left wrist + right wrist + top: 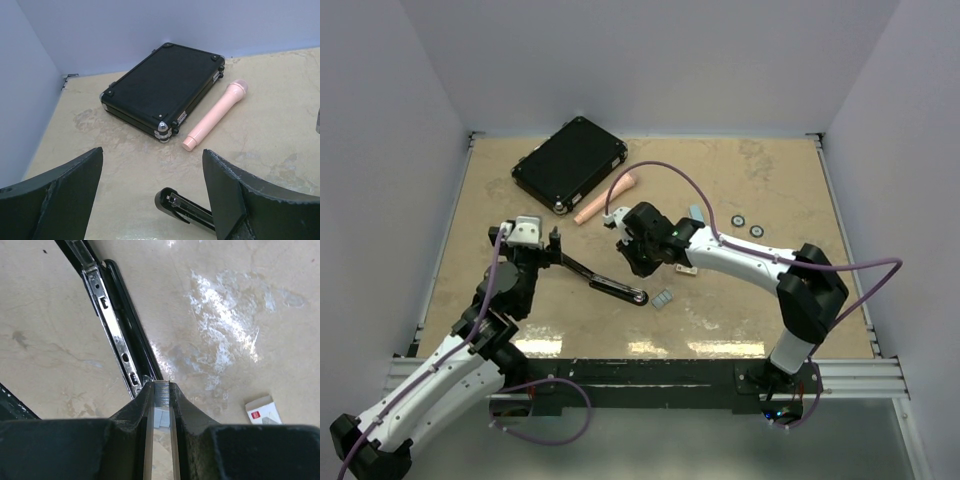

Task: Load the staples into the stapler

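Note:
The black stapler lies open at mid-table, its metal magazine channel bare and facing up. My right gripper is shut on a ribbed grey strip of staples, held on edge just beside the near end of the channel. In the top view that gripper hovers just behind the stapler. More loose staples lie on the table next to the stapler's tip. My left gripper stands open; whether its right finger touches the stapler's other end is unclear.
A black case sits at the back left with a pink cylinder beside it. A small white box with a red label lies under the right arm. Two black rings and a grey-blue object lie to the right.

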Controlling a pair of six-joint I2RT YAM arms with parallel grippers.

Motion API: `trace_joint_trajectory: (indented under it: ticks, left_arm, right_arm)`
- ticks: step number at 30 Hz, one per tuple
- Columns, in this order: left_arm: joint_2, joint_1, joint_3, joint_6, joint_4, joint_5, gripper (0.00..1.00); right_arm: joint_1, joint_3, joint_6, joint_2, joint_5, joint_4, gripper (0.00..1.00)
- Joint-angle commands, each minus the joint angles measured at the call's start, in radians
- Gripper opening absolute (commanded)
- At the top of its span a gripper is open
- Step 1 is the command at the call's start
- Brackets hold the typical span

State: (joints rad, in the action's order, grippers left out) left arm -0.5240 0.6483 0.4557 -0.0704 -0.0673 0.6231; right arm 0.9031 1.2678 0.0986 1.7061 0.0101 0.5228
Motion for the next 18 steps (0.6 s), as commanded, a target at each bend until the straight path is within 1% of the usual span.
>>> trace_joint_trajectory:
  ticks: [1, 10, 18]
  left_arm:
    - [0.025, -0.003, 0.001, 0.017, -0.066, 0.035, 0.86]
    - [0.018, -0.003, 0.003, 0.021, -0.068, 0.041, 0.87]
    - [0.009, -0.003, 0.003, 0.021, -0.066, 0.049, 0.87]
  right_arm:
    - [0.016, 0.07, -0.092, 0.009, 0.073, -0.079, 0.06]
    - [0.056, 0.09, -0.172, 0.085, 0.128, -0.109, 0.06]
    - [0.068, 0.099, -0.209, 0.133, 0.134, -0.093, 0.06]
